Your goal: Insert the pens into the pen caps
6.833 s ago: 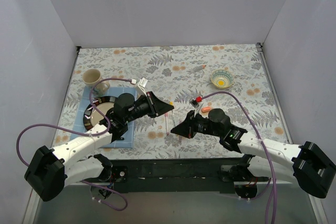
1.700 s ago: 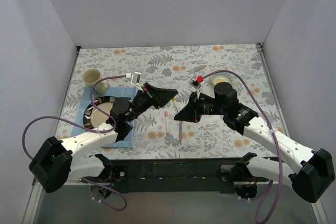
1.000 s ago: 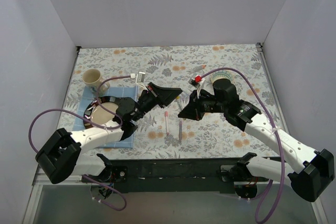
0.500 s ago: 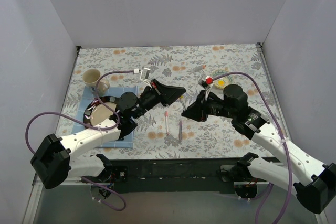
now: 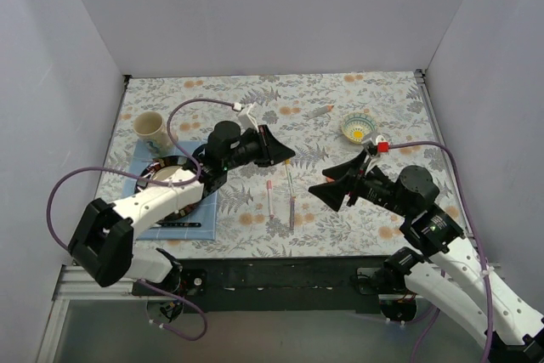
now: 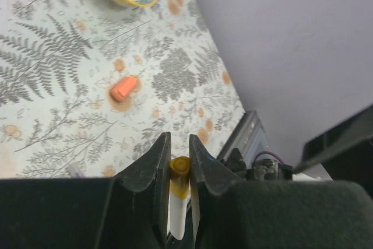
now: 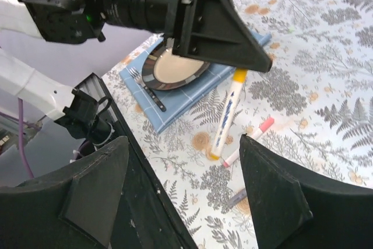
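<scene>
We see the left gripper (image 6: 178, 161) pinching the yellow-tipped pen (image 6: 178, 205). The right gripper (image 7: 183, 190) is spread wide; the orange cap (image 6: 123, 88) lies apart.

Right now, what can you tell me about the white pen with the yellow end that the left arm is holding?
The pen is slim, with a white barrel of what looks like plastic, printed in blue. It has a yellow piece at its upper end and a yellow-orange bit at the lower end. The left arm's jaws are shut on the yellow upper end. The pen hangs tilted, its lower end pointing down at the leaf-patterned table, close to a pink-tipped pen lying there. Whether it touches the table I cannot tell.
</scene>
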Motion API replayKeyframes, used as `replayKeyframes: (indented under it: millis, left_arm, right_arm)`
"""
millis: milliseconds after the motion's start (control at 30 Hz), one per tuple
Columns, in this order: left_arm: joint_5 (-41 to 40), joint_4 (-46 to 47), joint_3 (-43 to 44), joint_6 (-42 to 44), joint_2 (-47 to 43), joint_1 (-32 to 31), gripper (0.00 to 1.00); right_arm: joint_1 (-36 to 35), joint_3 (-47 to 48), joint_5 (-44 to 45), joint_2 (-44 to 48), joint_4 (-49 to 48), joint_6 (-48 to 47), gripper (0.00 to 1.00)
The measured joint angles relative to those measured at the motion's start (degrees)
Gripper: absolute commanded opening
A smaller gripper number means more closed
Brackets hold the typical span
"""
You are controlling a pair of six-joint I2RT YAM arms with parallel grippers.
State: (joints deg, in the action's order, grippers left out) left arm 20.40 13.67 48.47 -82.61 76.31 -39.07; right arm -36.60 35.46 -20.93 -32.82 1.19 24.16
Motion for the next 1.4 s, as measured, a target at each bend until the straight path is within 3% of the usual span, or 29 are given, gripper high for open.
replayKeyframes:
  millis: [167, 433, 500, 633, 800, 933, 1133, 1400]
  left_arm:
    - [-3.4, -7.9, 7.7, 4.3, 11.0, 0.2, 0.0]
    - [-6.3, -18.6, 9.9, 7.0, 23.4, 0.2, 0.01]
    - [-6.5, -20.4, 10.9, 7.4, 25.4, 0.2, 0.07]
    - [-6.7, -22.2, 11.4, 7.8, 27.2, 0.2, 0.41]
    - [-8.1, -23.8, 11.4, 7.8, 26.8, 0.2, 0.59]
    - [-11.0, -25.6, 13.4, 9.2, 25.7, 0.2, 0.66]
    - [-16.0, -25.7, 28.6, 17.0, 27.9, 0.7, 0.68]
    - [-15.5, -22.2, 51.5, 22.7, 44.9, 4.0, 0.68]
  right_arm:
    - [0.0, -1.2, 1.9, 0.0, 3.1, 0.7, 0.82]
    - [0.0, -1.5, 2.9, -1.9, 5.1, 1.2, 0.82]
    - [0.0, -1.6, 3.0, -1.8, 5.2, 1.2, 0.82]
    - [0.0, -1.6, 3.5, -2.1, 5.1, 1.2, 0.82]
    - [0.0, -1.6, 5.9, -3.7, 5.4, 1.6, 0.81]
    - [0.0, -1.6, 8.0, -5.5, 6.6, 2.7, 0.8]
    - [0.0, -1.6, 8.4, -4.8, 8.1, 3.2, 0.8]
    - [0.0, -1.5, 8.8, -0.5, 9.7, 2.6, 0.8]
